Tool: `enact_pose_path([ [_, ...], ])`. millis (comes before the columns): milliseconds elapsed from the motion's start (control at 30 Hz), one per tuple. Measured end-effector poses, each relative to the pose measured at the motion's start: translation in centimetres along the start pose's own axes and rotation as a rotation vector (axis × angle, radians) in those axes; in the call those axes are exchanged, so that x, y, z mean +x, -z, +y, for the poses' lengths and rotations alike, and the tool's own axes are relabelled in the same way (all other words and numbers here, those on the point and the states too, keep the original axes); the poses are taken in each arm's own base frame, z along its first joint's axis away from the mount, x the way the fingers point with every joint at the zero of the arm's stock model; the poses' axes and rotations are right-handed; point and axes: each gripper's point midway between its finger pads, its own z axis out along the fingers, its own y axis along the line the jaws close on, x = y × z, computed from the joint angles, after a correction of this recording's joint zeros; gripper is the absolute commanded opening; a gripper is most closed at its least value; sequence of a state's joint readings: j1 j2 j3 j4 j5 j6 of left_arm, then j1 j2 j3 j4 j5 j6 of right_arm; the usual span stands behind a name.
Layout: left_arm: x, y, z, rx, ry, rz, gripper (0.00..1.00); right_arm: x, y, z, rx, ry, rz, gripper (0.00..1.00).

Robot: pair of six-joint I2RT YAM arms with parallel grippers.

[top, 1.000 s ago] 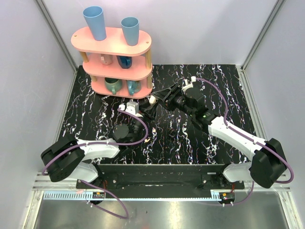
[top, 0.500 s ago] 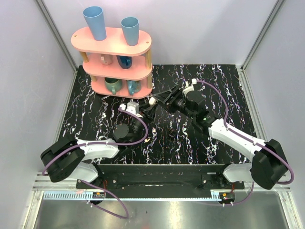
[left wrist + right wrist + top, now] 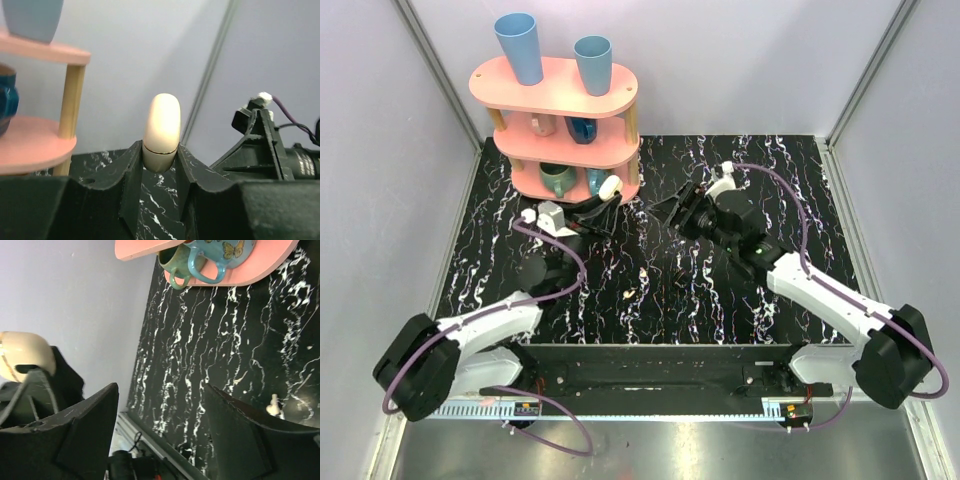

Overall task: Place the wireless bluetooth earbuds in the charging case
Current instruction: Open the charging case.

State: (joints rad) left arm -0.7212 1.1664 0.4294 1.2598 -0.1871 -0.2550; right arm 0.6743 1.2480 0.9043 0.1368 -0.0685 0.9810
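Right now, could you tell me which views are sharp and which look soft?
Top external: even light, sharp throughout. Left wrist: the charging case is fairly crisp, the pink shelf soft. Right wrist: the table is sharp, the right claw dark and blurred.

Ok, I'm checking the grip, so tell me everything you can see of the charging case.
The charging case is cream-white, smooth glossy plastic, rounded, with a thin dark seam; it looks closed. Seen edge-on from the left wrist, its lower end is pinched between the left claw's black fingers, held above the marbled table beside the pink shelf.
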Motion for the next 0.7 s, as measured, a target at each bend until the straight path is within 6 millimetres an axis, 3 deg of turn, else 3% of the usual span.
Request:
enact_pose_path([
  [167,-2.4,0.9,-1.0,0.165,-0.057,0.032,0.00,-2.0,1.6,0.8,0.005,0.242,0.005,0.73],
  [367,0.3,2.3,-3.4,0.390,-0.168,0.280,0.00,-5.0,3.7,4.8,-0.083,0.527,0.051,0.76],
  [500,2.4,4.1,-4.0,0.487,-0.211,0.413,0.00,-4.4,4.9,6.7,-0.162,0.659,0.140,0.77],
  [700,4.6,7.1,-3.8,0.583,-0.237,0.553,0.00,-1.6,6.5,5.7,-0.217,0.754,0.304,0.75],
])
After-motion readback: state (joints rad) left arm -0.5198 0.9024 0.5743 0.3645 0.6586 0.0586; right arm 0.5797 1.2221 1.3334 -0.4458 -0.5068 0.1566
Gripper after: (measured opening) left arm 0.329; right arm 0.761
